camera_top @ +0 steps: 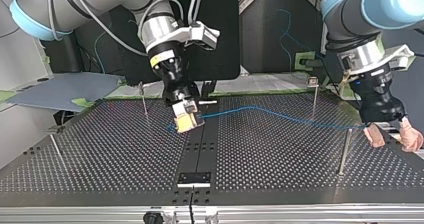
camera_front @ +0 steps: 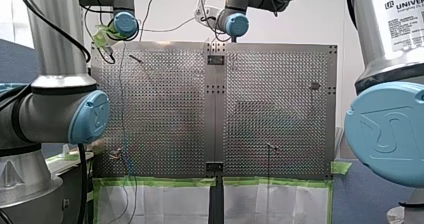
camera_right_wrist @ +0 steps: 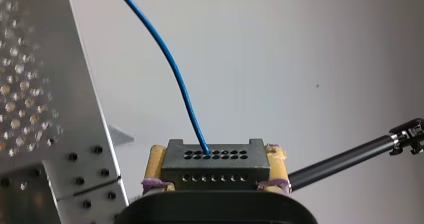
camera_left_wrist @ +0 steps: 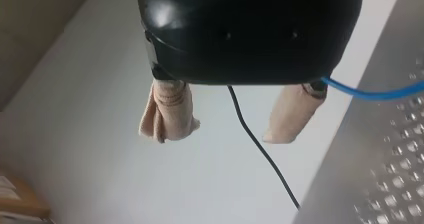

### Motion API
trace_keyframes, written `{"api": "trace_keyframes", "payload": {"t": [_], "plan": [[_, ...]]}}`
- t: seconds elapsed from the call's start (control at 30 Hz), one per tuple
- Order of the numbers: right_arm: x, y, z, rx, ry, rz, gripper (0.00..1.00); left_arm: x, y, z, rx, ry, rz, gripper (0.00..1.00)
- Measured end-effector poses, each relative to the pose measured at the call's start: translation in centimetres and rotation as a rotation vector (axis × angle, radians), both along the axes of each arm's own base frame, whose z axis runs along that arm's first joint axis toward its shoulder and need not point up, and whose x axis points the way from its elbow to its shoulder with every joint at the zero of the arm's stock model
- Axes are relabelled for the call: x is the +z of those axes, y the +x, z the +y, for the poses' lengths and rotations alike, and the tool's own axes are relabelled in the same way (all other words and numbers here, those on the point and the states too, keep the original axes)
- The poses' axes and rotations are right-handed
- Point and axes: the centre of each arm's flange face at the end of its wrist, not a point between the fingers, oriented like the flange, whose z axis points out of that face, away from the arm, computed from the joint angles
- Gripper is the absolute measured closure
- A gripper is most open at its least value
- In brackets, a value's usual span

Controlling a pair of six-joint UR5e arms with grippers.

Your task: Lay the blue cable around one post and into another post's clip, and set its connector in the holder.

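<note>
The dark connector (camera_right_wrist: pixel 215 170) is sitting clamped between the yellow pads (camera_right_wrist: pixel 158 165) of my right pincer (camera_right_wrist: pixel 217 159), its holed face pointing away from my wrist. The blue cable (camera_top: pixel 280 115) is leaving that face and stretching lengthwise above the surface (camera_top: pixel 100 154) toward the top view's right. There it is reaching my left pincer (camera_top: pixel 392 136), whose beige fingers (camera_left_wrist: pixel 292 114) are standing apart, one touching the cable.

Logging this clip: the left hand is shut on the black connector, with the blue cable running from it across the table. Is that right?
No: the right hand, not the left, is shut on the black connector, as the right wrist view shows; the left hand is open. The blue cable does run from the connector across the table.
</note>
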Motion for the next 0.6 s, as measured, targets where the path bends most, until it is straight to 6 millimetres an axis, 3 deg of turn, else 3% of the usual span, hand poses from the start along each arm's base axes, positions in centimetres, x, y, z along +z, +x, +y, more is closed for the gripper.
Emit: {"api": "trace_keyframes", "payload": {"t": [0.4,0.6], "plan": [[-1.3,3.8,-0.4,0.024,0.023,0.039,1.0,-0.2,4.4,4.1,-0.01,-0.044,0.084,0.0],[-2.1,6.1,-0.8,0.038,0.024,0.046,1.0,-1.6,5.8,6.3,-0.01,-0.061,0.154,0.0]]}}
